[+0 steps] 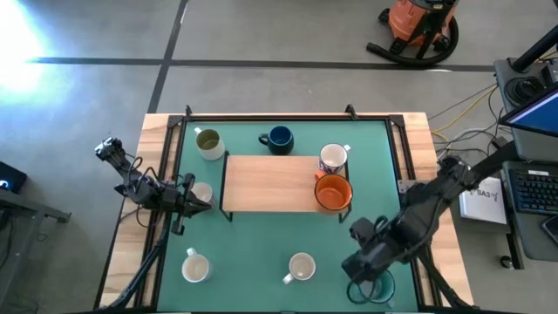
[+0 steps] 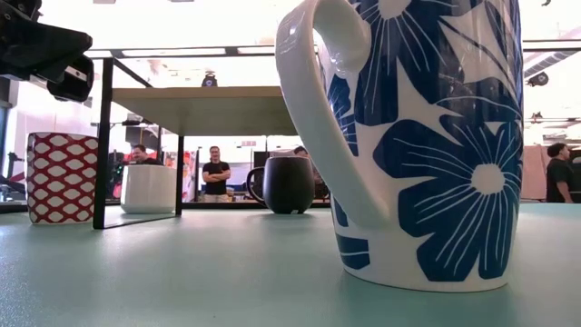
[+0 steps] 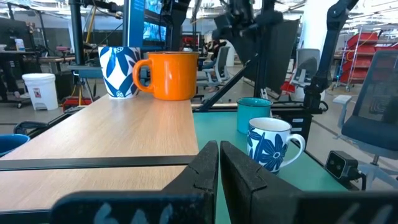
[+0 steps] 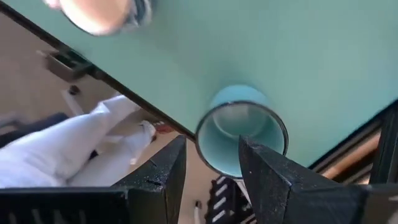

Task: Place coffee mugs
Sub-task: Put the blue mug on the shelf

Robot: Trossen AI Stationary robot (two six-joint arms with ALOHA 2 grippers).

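Mugs: two, the orange mug (image 1: 332,193) and a patterned one (image 1: 332,159), sit on the wooden shelf (image 1: 261,183); six wait on the mat. Lower right, the right gripper (image 4: 211,163) hangs spread over the teal mug (image 4: 241,130); the left gripper (image 3: 219,163) is pressed together, empty.

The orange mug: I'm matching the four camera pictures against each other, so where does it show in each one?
High view: the orange mug stands at the wooden shelf's right end, beside the blue-flowered mug.
Low view: not in it.
Left wrist view: the orange mug is on the shelf's far end, next to the flowered mug.
Right wrist view: not in it.
Shared landmark: the wooden shelf.
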